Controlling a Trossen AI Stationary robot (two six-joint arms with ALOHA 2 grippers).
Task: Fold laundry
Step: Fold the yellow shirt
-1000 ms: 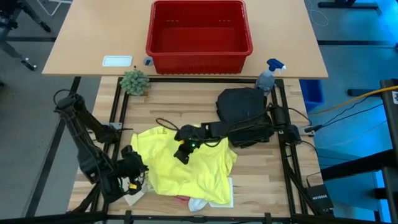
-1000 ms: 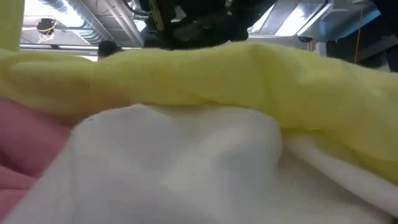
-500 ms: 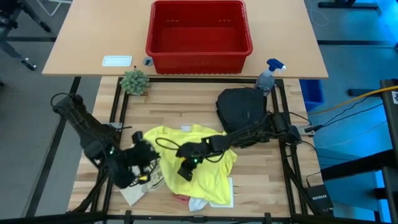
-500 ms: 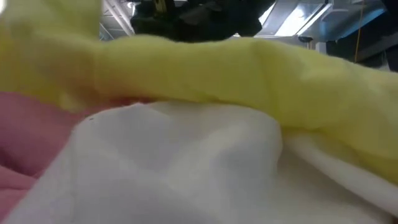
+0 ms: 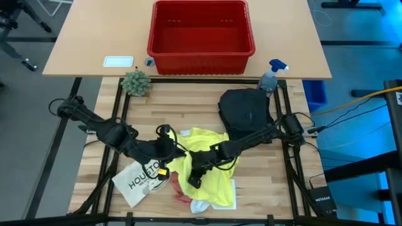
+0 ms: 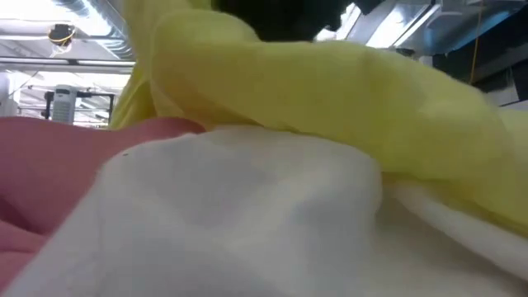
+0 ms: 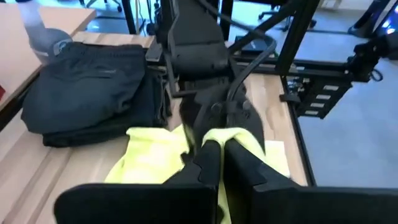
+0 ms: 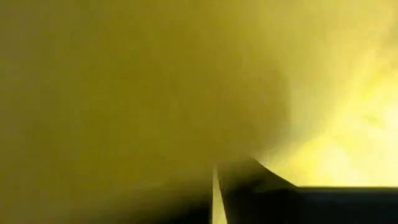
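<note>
pinching the bright yellow cotton t-shirt (image 5: 207, 160) near the surface's (image 5: 188, 103) front edge, the left gripper (image 5: 171, 152) and right gripper (image 5: 196, 177) are both clamped on it, folded black trousers (image 5: 246, 112) toward the right edge.

The high view looks straight down on the whole worktop (image 5: 251, 169) from well above, with the yellow T-shirt (image 5: 210, 154) near the middle of its near half. The low view sits at worktop height, pressed close against the white cloth (image 6: 231, 223) and pink cloth (image 6: 41, 173) just in front of that T-shirt (image 6: 330, 91), facing the room behind. The left wrist view looks across the T-shirt (image 7: 152, 155) toward the black trousers (image 7: 93, 87), while the right wrist view is so near the T-shirt (image 8: 155, 81) that yellow fills it.
</note>
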